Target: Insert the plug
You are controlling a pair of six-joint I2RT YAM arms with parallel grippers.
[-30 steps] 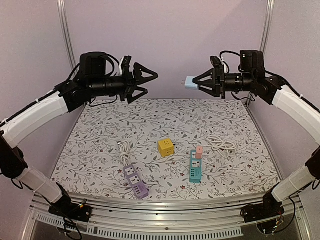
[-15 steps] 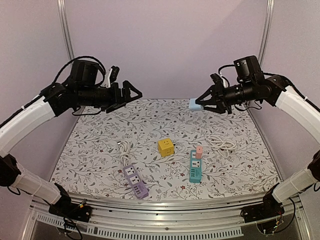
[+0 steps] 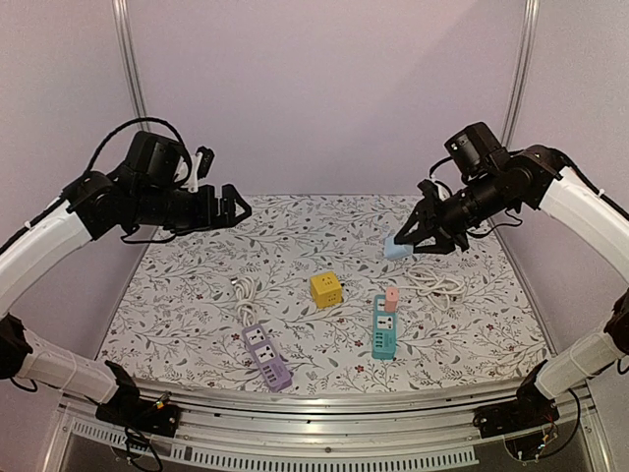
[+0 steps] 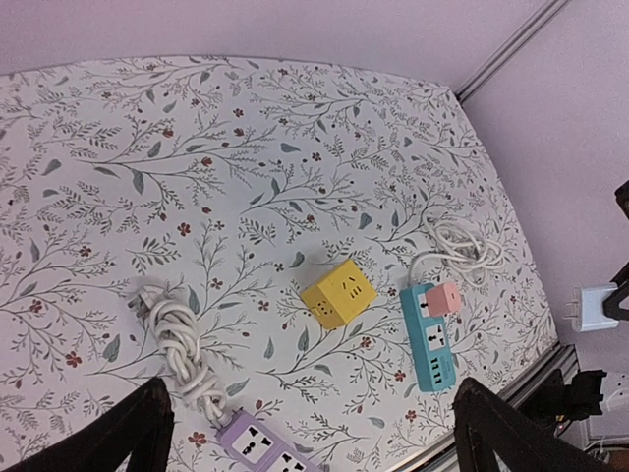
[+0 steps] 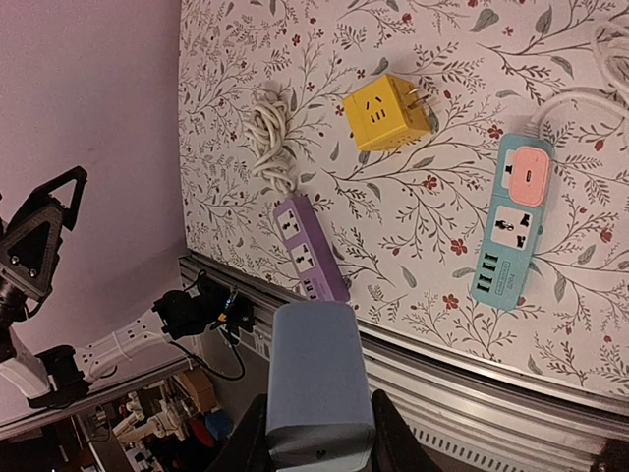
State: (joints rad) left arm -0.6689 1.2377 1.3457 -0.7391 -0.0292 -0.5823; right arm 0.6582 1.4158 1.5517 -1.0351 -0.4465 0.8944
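My right gripper [image 3: 406,242] is shut on a light blue plug [image 3: 397,250], which hangs in the air above the right rear of the table. In the right wrist view the plug [image 5: 316,379] fills the space between the fingers [image 5: 248,441]. Below and in front lies a teal power strip [image 3: 384,328] [image 5: 511,236] with a pink plug [image 3: 391,298] [image 5: 529,175] in its far socket. A purple power strip [image 3: 266,356] [image 5: 310,246] lies front left. My left gripper [image 3: 237,205] hangs open over the left rear, holding nothing; its fingertips [image 4: 145,433] frame the table.
A yellow cube socket [image 3: 326,289] [image 4: 338,292] sits mid-table. A coiled white cable [image 3: 244,292] [image 4: 177,334] runs to the purple strip. The teal strip's white cable [image 3: 437,279] loops at the right. The metal front rail [image 3: 324,398] bounds the near edge.
Both arms have come down from high at the back. The right gripper has carried the blue plug down toward the teal strip. The left gripper has swung down and left, still open.
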